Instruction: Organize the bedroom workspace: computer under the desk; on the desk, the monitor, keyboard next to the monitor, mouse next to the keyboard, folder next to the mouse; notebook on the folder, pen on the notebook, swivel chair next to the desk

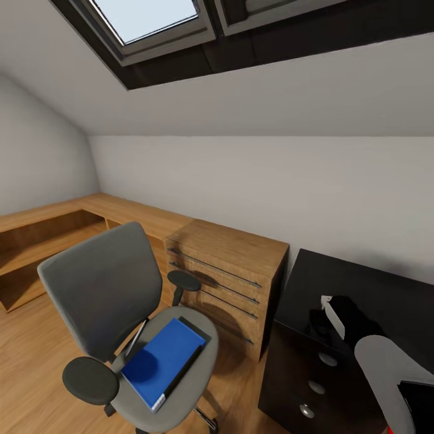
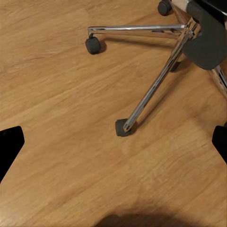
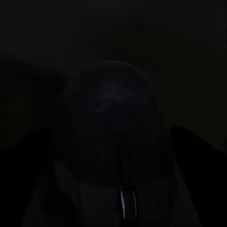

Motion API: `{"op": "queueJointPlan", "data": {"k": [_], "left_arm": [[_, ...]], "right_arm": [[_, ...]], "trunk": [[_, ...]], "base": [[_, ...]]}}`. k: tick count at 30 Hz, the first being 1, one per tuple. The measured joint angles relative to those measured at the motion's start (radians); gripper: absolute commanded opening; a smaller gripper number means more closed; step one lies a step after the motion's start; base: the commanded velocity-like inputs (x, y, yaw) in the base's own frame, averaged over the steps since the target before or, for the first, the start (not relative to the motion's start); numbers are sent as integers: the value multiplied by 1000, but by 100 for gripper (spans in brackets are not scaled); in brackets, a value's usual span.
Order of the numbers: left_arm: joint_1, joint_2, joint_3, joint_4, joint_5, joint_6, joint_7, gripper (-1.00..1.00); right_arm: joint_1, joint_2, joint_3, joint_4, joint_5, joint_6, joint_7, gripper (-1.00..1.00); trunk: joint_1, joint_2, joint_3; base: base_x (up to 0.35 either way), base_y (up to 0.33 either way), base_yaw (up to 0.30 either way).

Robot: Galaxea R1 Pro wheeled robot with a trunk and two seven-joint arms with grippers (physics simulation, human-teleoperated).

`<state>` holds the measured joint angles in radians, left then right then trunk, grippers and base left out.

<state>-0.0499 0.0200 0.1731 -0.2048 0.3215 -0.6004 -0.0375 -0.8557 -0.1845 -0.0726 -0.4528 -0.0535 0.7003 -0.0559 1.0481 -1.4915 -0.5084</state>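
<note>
The folder is resting on the swivel chair point(image 1: 120, 289) seat. The mouse point(image 3: 113, 151) looms dim before the right gripper point(image 1: 328, 316); I cannot tell either gripper's jaws

Walls point(image 1: 337, 193) are plain white; the ceiling point(image 1: 271, 102) slopes down toward them. A dark-framed skylight point(image 1: 147, 18) in the slope admits pale daylight. The floor point(image 2: 61, 109) is light wood plank. A low light-wood shelf unit point(image 1: 66, 226) runs along the left wall and around the corner. A light-wood dresser point(image 1: 232, 271) with long metal handles adjoins it.
</note>
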Motion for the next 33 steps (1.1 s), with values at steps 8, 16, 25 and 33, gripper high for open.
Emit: {"op": "queueJointPlan", "data": {"k": [8,16,25,33], "left_arm": [[0,0,0,0,0,-1,0,100],[0,0,0,0,0,-1,0,100],[0,0,0,0,0,0,0,100],[0,0,0,0,0,0,2,100]], "right_arm": [[0,0,0,0,2,0,0,-100],[0,0,0,0,0,0,-1,-100],[0,0,0,0,-5,0,-1,-100],[0,0,0,0,-6,1,-2,-100]], "trunk": [[0,0,0],[0,0,0],[-15,28,12],[-46,84,37]], "base": [[0,0,0],[0,0,0],[0,0,0],[0,0,0]]}}
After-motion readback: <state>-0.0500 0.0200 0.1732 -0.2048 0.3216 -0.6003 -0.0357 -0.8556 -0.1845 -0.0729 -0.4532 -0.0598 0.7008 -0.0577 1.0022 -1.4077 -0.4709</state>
